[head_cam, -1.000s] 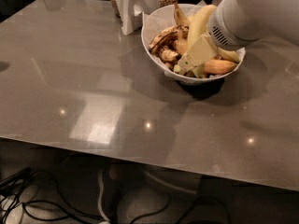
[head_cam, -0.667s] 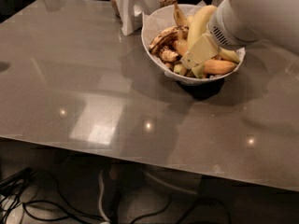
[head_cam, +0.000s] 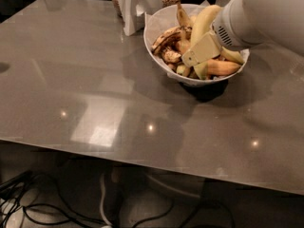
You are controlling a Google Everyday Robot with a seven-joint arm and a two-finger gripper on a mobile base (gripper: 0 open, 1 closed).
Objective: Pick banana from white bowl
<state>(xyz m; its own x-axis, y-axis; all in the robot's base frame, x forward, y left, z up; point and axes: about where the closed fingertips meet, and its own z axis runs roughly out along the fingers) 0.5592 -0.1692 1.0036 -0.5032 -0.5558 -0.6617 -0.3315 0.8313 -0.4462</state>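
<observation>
The gripper point(head_cam: 202, 51) sits at the top of the banana pile in the white bowl point(head_cam: 153, 30), near the far edge of the table point(head_cam: 85, 75). It is pressed against the banana point(head_cam: 205, 19), presumably to take it; whether it grips, I cannot tell.

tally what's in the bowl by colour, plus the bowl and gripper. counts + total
Pale yellow bananas: at least 2
Orange-yellow banana: 1
Brown-spotted bananas: at least 3, the pile overlaps
White bowl: 1
Gripper, low over the bananas in the bowl: 1
Total: at least 8
</observation>
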